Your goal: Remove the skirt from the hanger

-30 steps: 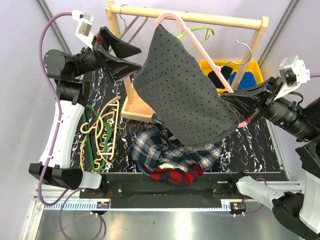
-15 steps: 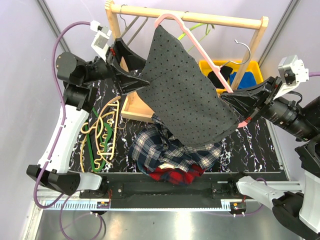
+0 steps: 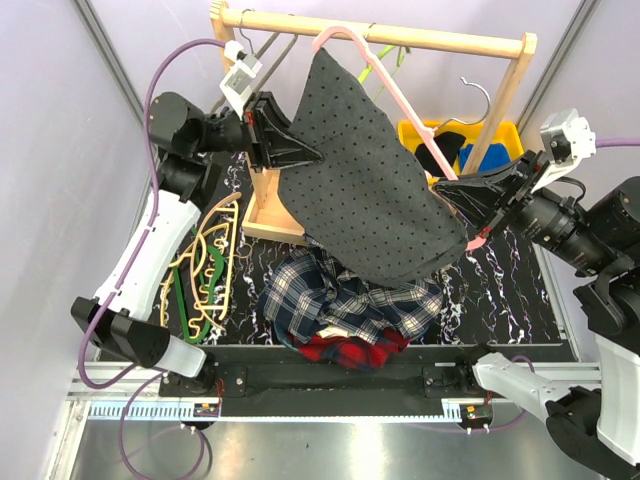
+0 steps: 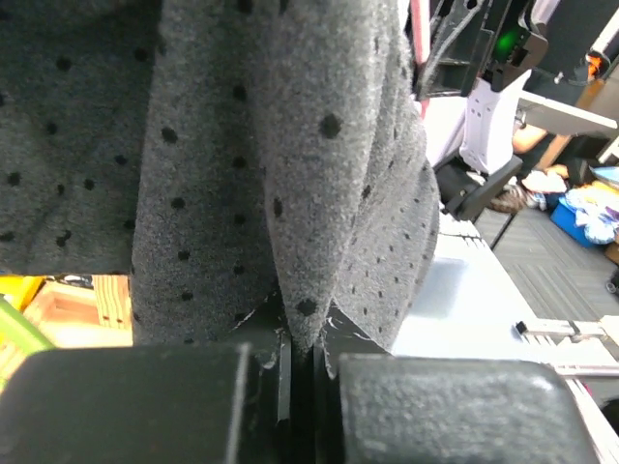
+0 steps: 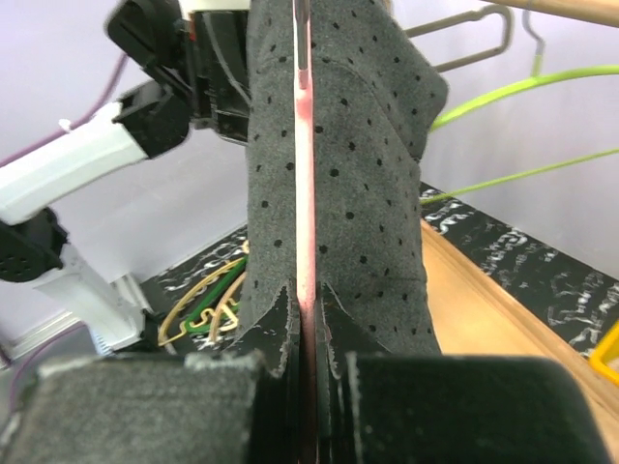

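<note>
A dark grey skirt (image 3: 375, 185) with black dots hangs on a pink hanger (image 3: 395, 90) whose hook sits by the wooden rail. My left gripper (image 3: 312, 157) is shut on the skirt's left edge; in the left wrist view a fold of the grey cloth (image 4: 290, 193) is pinched between the fingers at my left gripper (image 4: 308, 340). My right gripper (image 3: 447, 190) is shut on the pink hanger's lower arm, at the skirt's right side. In the right wrist view the pink hanger bar (image 5: 306, 193) runs straight into my right gripper (image 5: 307, 324), with the skirt (image 5: 368, 164) draped on both sides.
A wooden clothes rack (image 3: 400, 40) stands at the back with a green hanger (image 3: 405, 62) and a metal hanger (image 3: 485, 100). A yellow bin (image 3: 505, 140) is behind right. Plaid clothes (image 3: 345, 305) lie heaped under the skirt. Several loose hangers (image 3: 205, 265) lie at left.
My left arm moved right to the skirt's left edge and its gripper, open before, shut on the cloth. The right gripper with the hanger shifted slightly left.
</note>
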`<state>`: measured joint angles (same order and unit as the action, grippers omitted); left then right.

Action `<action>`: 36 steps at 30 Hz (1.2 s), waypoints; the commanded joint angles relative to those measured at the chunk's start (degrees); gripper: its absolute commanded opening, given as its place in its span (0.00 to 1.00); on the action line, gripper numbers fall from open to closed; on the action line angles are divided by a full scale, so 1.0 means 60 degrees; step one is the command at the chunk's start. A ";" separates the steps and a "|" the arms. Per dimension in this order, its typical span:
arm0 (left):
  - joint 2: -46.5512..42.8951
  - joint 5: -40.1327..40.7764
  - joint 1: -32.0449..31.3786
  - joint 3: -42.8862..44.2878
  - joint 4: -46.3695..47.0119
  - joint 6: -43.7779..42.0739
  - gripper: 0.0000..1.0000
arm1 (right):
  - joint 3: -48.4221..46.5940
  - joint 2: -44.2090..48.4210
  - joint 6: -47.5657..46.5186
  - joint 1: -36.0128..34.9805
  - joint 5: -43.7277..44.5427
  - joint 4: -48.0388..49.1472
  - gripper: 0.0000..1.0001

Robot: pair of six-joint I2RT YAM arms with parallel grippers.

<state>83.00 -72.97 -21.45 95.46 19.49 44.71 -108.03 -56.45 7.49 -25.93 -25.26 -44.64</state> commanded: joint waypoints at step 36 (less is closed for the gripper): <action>0.0990 0.0193 0.0517 0.6238 -0.2148 -0.0566 0.00 | 0.4294 0.3196 -0.0941 -0.0028 0.7097 0.2211 0.00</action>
<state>89.01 -76.03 -13.91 131.11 9.47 46.26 -80.99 -38.74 -0.12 -26.24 20.75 -36.58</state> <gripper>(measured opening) 0.054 0.039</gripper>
